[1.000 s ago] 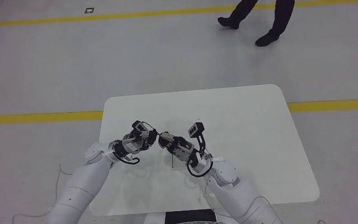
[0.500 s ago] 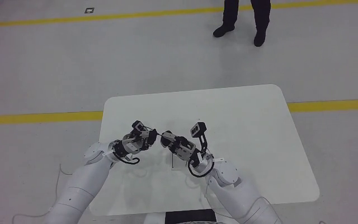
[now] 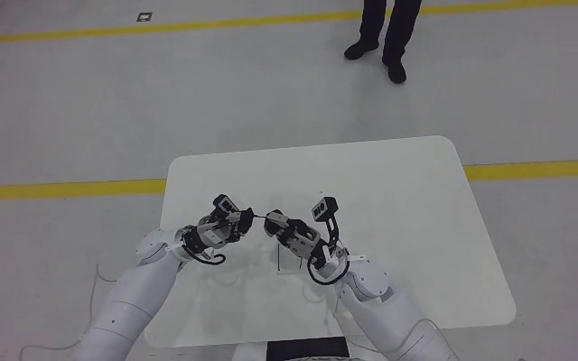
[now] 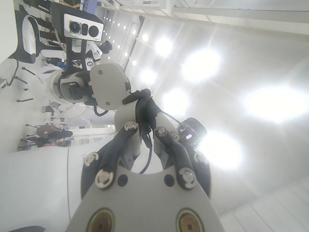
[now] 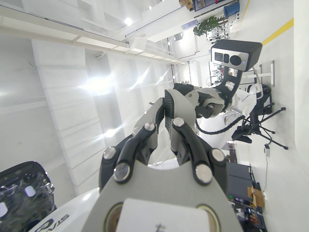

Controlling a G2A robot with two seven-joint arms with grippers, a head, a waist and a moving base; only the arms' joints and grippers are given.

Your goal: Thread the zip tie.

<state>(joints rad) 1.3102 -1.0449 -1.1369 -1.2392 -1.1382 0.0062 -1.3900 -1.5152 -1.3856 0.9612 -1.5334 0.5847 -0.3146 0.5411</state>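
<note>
Gripping the zip tie (image 4: 144,115) with my left pincer (image 4: 144,105) and right pincer (image 5: 164,112) both clamped on it, I reckon threading's underway; next my right pincer pulls the tail further through the head.

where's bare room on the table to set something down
Bare: the right half of the table, from the right gripper out to the edge, and the far strip beyond both grippers. Crowded: left-centre, where the left gripper meets it on the zip tie.

No legible text, labels or numbers, except logo letters on the white robot arm.
</note>
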